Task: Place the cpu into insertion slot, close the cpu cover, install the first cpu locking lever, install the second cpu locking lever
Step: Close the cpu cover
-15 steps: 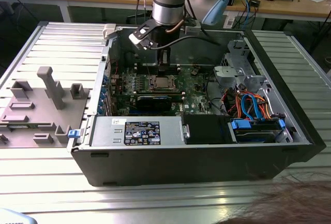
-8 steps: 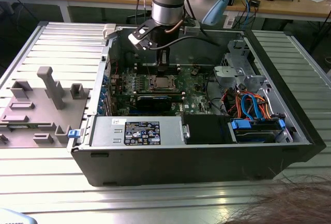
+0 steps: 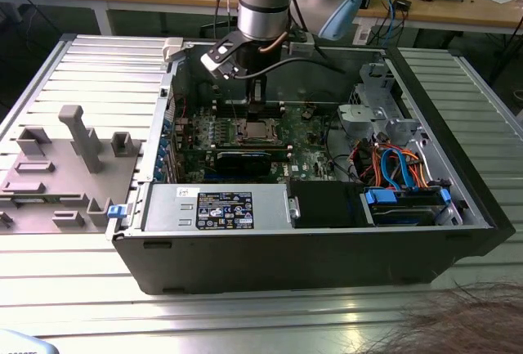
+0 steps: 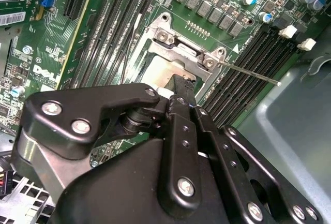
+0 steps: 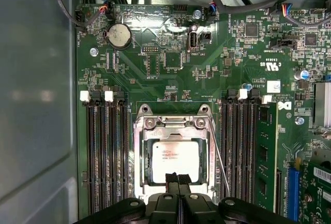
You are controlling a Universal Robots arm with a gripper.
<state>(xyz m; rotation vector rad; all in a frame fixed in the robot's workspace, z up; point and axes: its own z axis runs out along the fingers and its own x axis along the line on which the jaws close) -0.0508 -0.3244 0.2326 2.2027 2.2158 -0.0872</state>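
pincer (image 5: 178, 178) closed at cpu (image 5: 176, 160) edge | memory slots (image 5: 98, 157) flanking | locking lever (image 5: 217, 157) beside

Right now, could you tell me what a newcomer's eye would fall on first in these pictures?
The shut black two-finger gripper hangs right at the edge of the small square silvery-grey cpu, which the thin silvery metal cpu cover frames on the green circuit board. A thin steel lever rod runs beside that frame. In the exterior view, it all sits inside an open black computer case on a ribbed metal table.
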